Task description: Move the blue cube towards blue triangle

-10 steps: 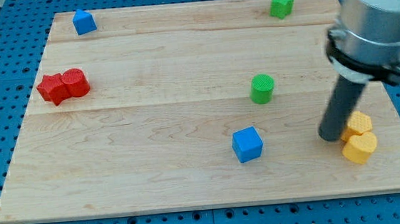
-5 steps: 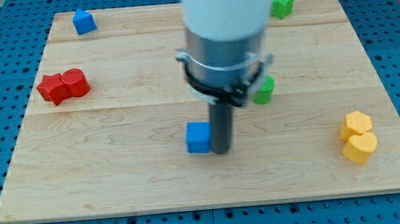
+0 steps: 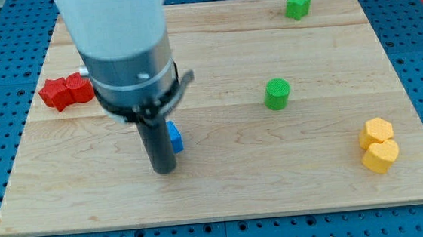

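The blue cube (image 3: 175, 137) sits left of the board's middle, mostly hidden behind my rod; only its right edge shows. My tip (image 3: 162, 169) rests on the board just below and left of the cube, touching or nearly touching it. The blue triangle at the view's top left is hidden behind the arm's body.
Two red blocks (image 3: 66, 90) sit together at the left. A green cylinder (image 3: 277, 94) stands right of centre and a green star-like block (image 3: 298, 4) at the top right. Two yellow blocks (image 3: 379, 145) sit together at the lower right. The wooden board (image 3: 225, 201) lies on a blue pegboard.
My rod swept from the right side of the board to the left. The blue cube slid left and slightly up with it. The arm now covers the top-left blue block.
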Available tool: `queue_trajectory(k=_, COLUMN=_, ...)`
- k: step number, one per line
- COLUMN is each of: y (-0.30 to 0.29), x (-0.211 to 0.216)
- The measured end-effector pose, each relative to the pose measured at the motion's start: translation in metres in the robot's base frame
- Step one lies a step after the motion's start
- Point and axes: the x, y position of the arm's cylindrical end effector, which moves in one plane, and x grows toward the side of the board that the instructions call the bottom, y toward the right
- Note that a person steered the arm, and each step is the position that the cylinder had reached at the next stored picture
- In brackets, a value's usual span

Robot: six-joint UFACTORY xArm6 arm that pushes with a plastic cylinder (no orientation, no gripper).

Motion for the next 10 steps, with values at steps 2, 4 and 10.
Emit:
queue_trajectory(k=2, y=-0.005, x=-0.075)
queue_trajectory(k=4, y=0.031, x=-0.103)
queue_trajectory(k=10, y=0.001, x=-0.281)
